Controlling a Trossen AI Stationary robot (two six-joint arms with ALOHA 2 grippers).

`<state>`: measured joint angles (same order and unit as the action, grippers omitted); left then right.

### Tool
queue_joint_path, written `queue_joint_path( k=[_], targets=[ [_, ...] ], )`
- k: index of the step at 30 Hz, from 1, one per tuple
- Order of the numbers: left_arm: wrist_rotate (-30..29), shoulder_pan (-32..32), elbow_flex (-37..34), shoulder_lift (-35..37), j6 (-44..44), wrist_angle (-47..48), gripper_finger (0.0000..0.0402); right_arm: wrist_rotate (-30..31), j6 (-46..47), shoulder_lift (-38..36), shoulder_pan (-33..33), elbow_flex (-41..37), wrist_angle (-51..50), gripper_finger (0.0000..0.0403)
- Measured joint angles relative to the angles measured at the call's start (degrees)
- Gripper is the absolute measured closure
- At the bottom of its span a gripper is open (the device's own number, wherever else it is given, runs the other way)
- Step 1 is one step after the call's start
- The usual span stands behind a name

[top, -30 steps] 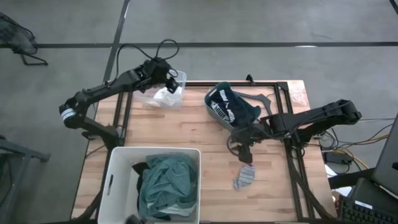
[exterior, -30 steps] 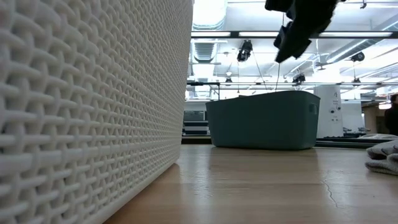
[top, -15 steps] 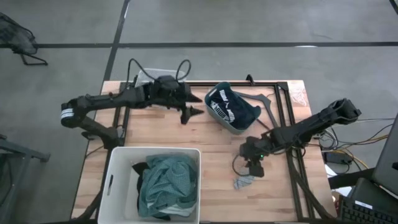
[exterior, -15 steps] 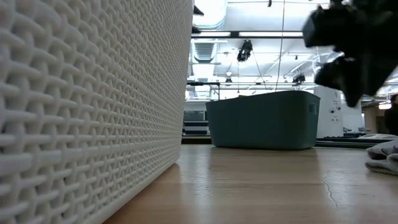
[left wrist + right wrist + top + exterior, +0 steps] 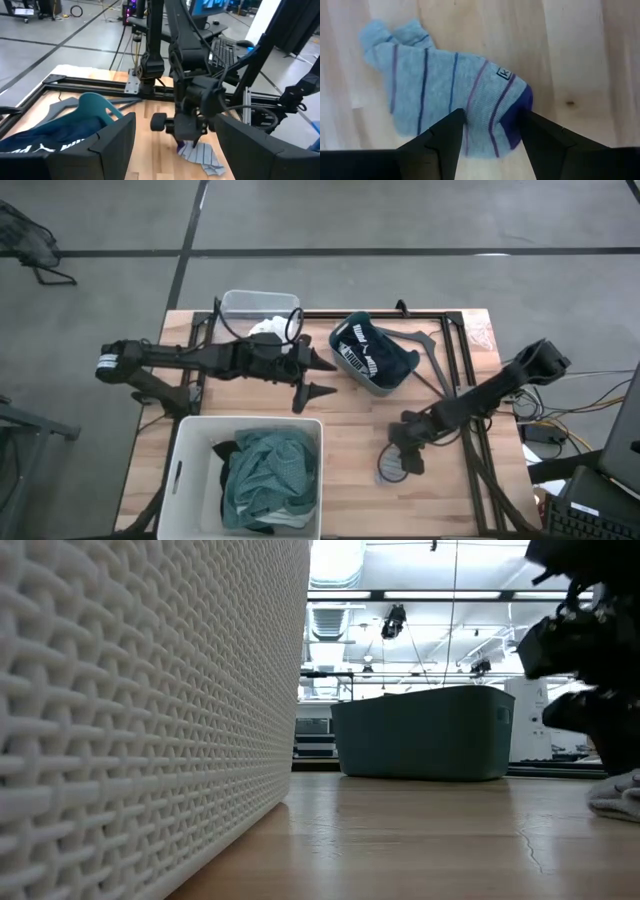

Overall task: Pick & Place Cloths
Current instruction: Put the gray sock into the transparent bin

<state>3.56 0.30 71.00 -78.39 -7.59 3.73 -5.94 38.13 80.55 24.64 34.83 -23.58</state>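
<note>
A grey sock with purple stripes and a purple toe (image 5: pixel 445 90) lies flat on the table near its right near part (image 5: pixel 390 472). My right gripper (image 5: pixel 403 460) is open directly above it, with its fingers near the toe end (image 5: pixel 490 145). My left gripper (image 5: pixel 330 378) is open over the table's middle, between the white tub and the teal basket, and faces the sock (image 5: pixel 200 152). Teal-green and dark cloths (image 5: pixel 265 470) fill the white tub. A dark cloth with white print (image 5: pixel 380 355) lies in the teal basket. My right gripper comes at the sock from above, pointing down. Its open fingers (image 5: pixel 445 142) are spaced along the sock's length, one over the stripes and one at the purple toe. I cannot tell whether the fingertips touch the fabric. The sock lies flat on the table.
The white tub (image 5: pixel 180 460) stands at the near left, and its woven wall (image 5: pixel 150 690) fills half the low view. The teal basket (image 5: pixel 345 345) sits at the far middle. A clear container (image 5: pixel 240 305) holding a white cloth (image 5: pixel 265 330) is at the far left. Black frame rails (image 5: pixel 455 370) run along the right.
My left gripper has swung from the clear container at the far left toward the table's middle and near side. My right gripper has moved toward the near edge and down onto the sock's position. The sock has stayed where it was.
</note>
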Motion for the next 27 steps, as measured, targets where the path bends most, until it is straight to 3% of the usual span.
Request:
queue_joint_path(
  k=[6,12,18,27],
  targets=[
    [-0.7,-0.7,0.0,0.0,-0.3,0.1,0.0124,0.0,0.0,5.1,0.0,1.7,0.5,0.0257],
    [-0.6,-0.9,-0.2,-0.1,-0.3,0.2,0.0124,-0.1,-4.9,5.2,0.2,5.7,-0.7,0.0376],
    [-0.5,-1.2,-1.4,-0.1,0.0,-0.3,0.0124,5.6,-11.9,0.7,0.1,11.7,-2.4,0.0387],
    [3.1,-1.8,-9.3,-0.1,-2.8,-13.2,0.0124,23.3,-26.0,-5.6,-0.9,23.9,-7.0,0.0392]
  ],
)
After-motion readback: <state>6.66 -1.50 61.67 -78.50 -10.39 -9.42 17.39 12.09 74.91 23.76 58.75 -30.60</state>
